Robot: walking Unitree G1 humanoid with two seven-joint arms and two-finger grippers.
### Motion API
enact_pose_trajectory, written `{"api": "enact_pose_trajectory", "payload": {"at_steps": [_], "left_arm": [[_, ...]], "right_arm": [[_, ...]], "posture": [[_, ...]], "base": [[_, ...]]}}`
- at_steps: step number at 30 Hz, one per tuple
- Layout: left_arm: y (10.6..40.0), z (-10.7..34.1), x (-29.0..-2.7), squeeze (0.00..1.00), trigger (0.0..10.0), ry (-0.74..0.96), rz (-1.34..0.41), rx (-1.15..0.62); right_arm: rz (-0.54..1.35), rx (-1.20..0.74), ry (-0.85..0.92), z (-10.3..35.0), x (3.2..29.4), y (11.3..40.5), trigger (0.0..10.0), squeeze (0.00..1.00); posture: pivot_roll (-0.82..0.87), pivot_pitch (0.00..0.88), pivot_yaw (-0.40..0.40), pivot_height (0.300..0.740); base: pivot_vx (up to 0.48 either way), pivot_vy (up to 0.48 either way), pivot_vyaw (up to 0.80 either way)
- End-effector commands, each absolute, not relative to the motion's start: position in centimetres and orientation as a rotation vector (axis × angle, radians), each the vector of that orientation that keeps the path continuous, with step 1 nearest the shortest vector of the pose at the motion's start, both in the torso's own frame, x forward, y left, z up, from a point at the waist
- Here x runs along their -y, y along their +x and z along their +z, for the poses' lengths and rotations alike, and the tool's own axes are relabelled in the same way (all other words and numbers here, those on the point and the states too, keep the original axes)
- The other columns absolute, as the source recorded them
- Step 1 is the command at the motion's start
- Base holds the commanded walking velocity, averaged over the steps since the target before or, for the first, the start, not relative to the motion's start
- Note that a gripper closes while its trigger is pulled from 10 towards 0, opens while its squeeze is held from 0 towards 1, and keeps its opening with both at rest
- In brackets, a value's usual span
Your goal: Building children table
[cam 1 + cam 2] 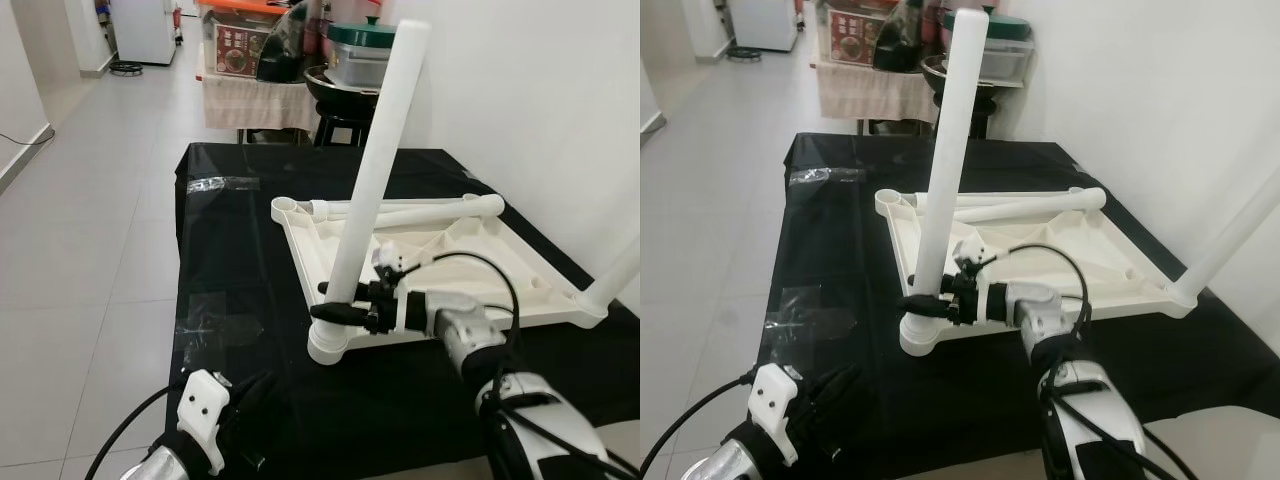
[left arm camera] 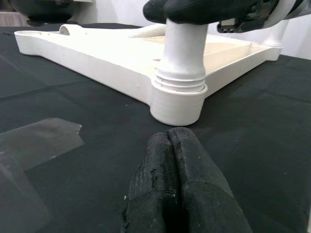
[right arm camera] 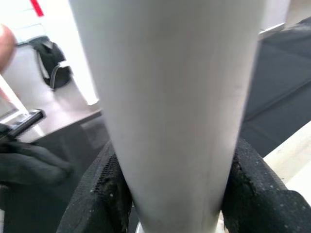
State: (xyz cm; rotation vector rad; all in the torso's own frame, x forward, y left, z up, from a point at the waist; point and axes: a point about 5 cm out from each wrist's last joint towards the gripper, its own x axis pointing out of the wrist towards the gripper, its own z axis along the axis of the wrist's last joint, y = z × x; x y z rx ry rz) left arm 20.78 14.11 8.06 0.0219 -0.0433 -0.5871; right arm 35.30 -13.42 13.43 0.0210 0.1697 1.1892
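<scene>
We see the black cloth (image 1: 230,260) spread wide beneath both pincers, and on it the white tabletop (image 1: 440,260) lying upside down, reaching away ahead of the right pincer (image 1: 335,303). From the corner socket (image 1: 328,345) directly under that pincer rises a white leg (image 1: 375,170), leaning slightly; the right pincer is clamped around it low down, one black finger (image 3: 102,194) on each side of the tube, just above the threaded collar. Beyond the pincer a loose leg (image 1: 410,208) lies across the far edge of the tabletop, and off to its right another fitted leg (image 1: 615,275) stands at the near right corner.

The left pincer (image 2: 170,189) rests low on the cloth, close in front of the same socket, its fingers pressed together on nothing.

We judge the step in hand to be seating this leg in its socket: threads show at the collar, so it may not be fully home. The next move probably calls for turning the tube while keeping it straight, with the tabletop steadied against sliding.

A box on the far stand (image 1: 255,100) carries a printed picture, but we can read no writing or brand.
</scene>
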Motion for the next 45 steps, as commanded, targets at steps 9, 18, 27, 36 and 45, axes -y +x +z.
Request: {"api": "enact_pose_trajectory", "payload": {"at_steps": [9,18,27,36,45], "left_arm": [[20.5,8.2,-14.7,0.00,10.0,0.007,-0.571,0.034],[20.6,7.7,-14.7,0.00,10.0,-0.009,-0.557,0.020],[21.1,7.7,-14.7,0.00,10.0,-0.035,-0.542,0.021],[21.5,7.7,-14.7,0.00,10.0,-0.041,-0.534,0.024],[21.6,7.6,-14.4,0.00,10.0,-0.050,-0.530,0.028]], "right_arm": [[0.432,-0.272,0.177,5.5,9.6,30.0,0.0,0.00],[0.560,-0.209,0.085,7.2,11.1,32.2,10.0,1.00],[1.118,-0.025,-0.030,13.9,11.4,33.7,10.0,0.00],[1.280,-0.105,-0.029,16.3,11.8,35.8,10.0,0.00],[1.372,-0.149,0.027,17.6,12.5,36.4,0.0,0.00]], "posture": [[0.09,0.000,-0.099,0.740],[0.11,0.000,-0.114,0.740],[0.13,0.000,-0.115,0.740],[0.16,0.000,-0.139,0.740],[0.16,0.000,-0.148,0.740]], "base": [[0.000,0.000,0.00],[0.000,0.000,0.00],[0.000,0.000,0.00],[0.000,0.000,0.00],[0.000,0.000,0.00]]}}
